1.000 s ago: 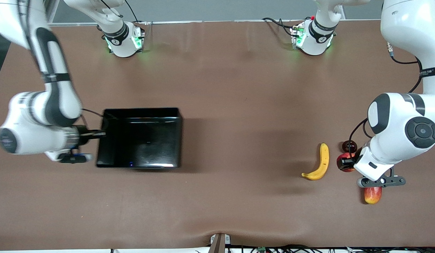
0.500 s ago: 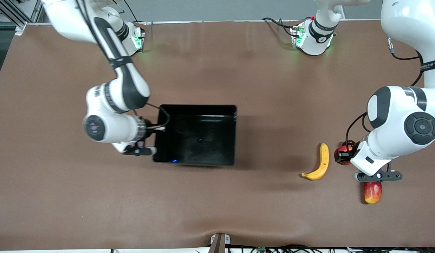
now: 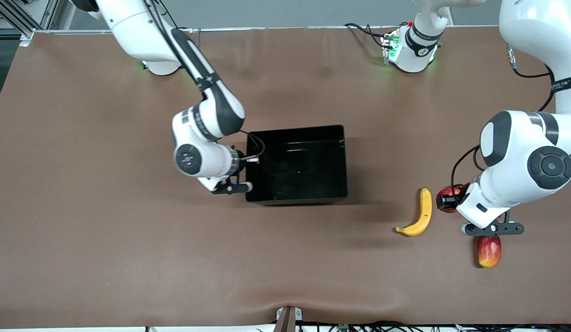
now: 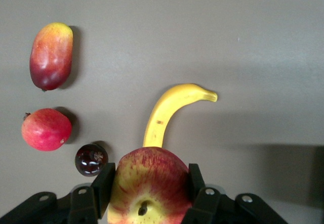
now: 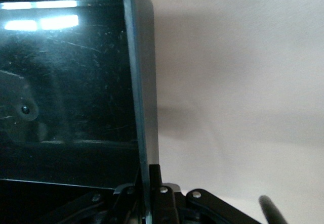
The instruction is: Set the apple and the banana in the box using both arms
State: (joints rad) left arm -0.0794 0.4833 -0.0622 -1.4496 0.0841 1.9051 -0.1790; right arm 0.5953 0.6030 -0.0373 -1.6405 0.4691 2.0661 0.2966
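Left gripper (image 4: 148, 193) clamping the apple (image 4: 148, 183) above the table (image 3: 285, 258); right gripper (image 3: 248, 159) pinching the box (image 3: 331, 159) wall.
Banana (image 3: 419, 214) lies beside the raised apple, toward the left arm's end; box sits mid-table, tray interior bare.

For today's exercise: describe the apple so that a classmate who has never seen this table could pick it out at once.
Go to the left arm's end of the table, where the fruits cluster beside the banana. The apple is the one shut in the left pincer. It is round and red with yellow streaks, unlike the smooth pinkish fruit and the elongated mango-like fruit.
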